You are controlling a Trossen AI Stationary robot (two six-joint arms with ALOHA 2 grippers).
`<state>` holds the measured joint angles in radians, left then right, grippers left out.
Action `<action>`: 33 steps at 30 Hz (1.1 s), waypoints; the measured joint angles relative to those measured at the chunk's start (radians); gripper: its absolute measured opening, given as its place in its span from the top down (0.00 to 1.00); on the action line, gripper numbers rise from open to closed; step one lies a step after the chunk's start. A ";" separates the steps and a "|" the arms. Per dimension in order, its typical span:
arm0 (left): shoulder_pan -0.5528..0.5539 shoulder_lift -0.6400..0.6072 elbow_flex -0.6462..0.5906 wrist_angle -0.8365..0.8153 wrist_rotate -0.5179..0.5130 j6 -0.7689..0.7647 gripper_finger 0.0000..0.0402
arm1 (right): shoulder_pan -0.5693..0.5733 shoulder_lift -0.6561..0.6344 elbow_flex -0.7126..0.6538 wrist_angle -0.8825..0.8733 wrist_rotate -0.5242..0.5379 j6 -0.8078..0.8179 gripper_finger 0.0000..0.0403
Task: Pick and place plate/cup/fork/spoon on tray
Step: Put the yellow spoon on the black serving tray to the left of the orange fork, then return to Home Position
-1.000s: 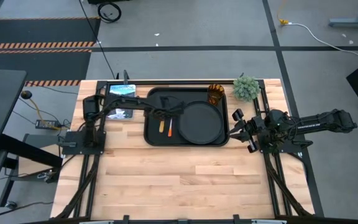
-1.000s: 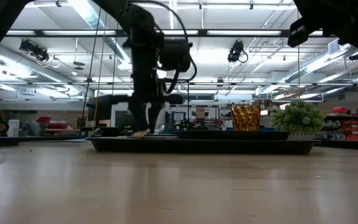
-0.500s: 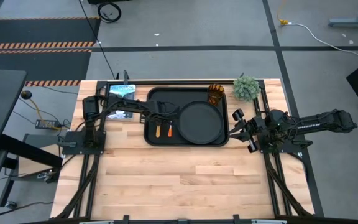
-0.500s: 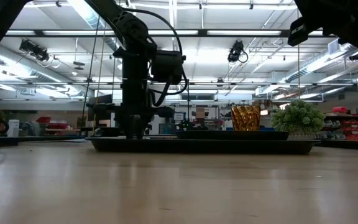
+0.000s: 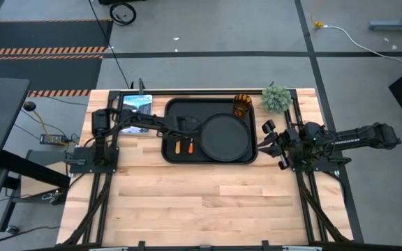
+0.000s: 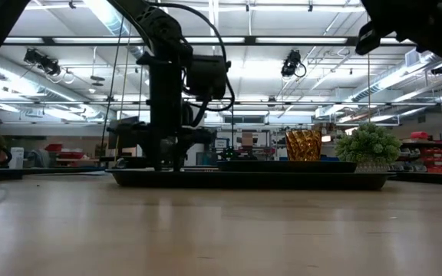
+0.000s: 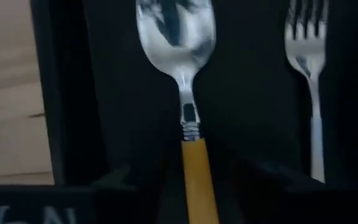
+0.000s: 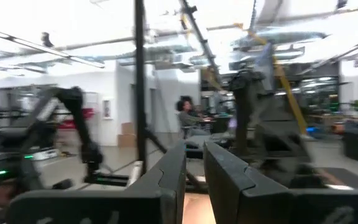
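Note:
The black tray point(image 5: 187, 110) lies at the table's far middle. The round black plate point(image 5: 223, 136) sits in its right half and the amber cup point(image 5: 242, 105) stands in its far right corner. The spoon point(image 7: 185, 81) and the fork point(image 7: 308, 68) lie flat side by side on the tray's left part. My left gripper point(image 7: 197, 177) hangs open over the spoon's orange-yellow handle, pointing down, one finger on each side and clear of it. My right gripper point(image 5: 265, 143) waits shut just right of the tray, above the table.
A small green plant point(image 5: 276, 97) stands at the far right corner, beside the cup. A picture book or magazine lies at the far left behind my left arm. Bare wooden table point(image 5: 208, 202) spreads across the whole near half.
My left gripper has shifted a little toward the tray's left edge, come upright from a tilt, and opened, letting go of the spoon. The spoon now lies flat on the tray beside the fork.

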<state>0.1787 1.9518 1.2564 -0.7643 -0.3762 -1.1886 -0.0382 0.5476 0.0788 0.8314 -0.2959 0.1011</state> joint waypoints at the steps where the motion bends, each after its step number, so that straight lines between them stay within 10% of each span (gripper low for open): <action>1: -0.004 0.000 0.000 -0.002 -0.008 0.015 0.56 | -0.004 0.000 0.000 0.000 0.019 -0.009 0.84; 14: -0.048 -0.002 0.076 -0.023 -0.210 0.309 0.52 | -0.085 0.000 0.000 -0.035 0.327 -0.093 0.84; 33: -0.182 -0.003 0.476 -0.251 -0.231 0.862 0.56 | -0.079 -0.011 0.000 -0.050 0.329 -0.051 0.84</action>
<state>-0.0032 1.9488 1.7325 -1.0149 -0.6075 -0.3264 -0.1177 0.5367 0.0786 0.7818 0.0334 0.0505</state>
